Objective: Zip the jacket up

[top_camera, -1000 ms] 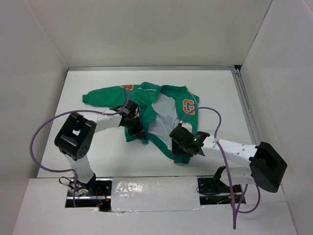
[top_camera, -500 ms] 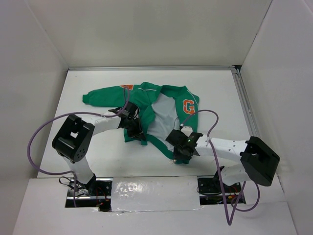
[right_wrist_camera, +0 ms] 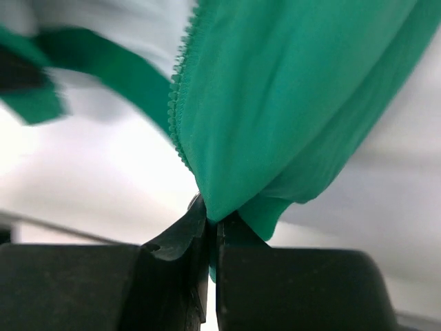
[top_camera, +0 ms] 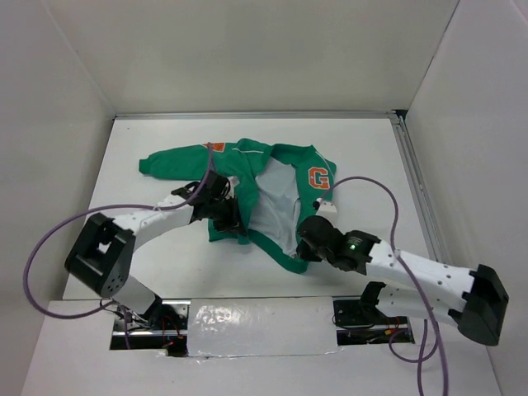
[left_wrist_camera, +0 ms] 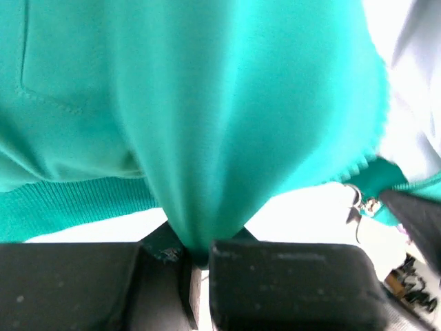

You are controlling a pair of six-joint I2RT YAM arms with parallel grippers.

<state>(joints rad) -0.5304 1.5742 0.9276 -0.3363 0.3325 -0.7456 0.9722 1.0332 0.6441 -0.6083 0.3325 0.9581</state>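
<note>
jacket green, unzipped, white lining showing, orange g patch, left claw and right claw each clamped on its fabric

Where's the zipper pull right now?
In the left wrist view, the zipper pull hangs at the right, off the toothed edge of the green jacket, just right of the fold that the left hand pinches.
</note>
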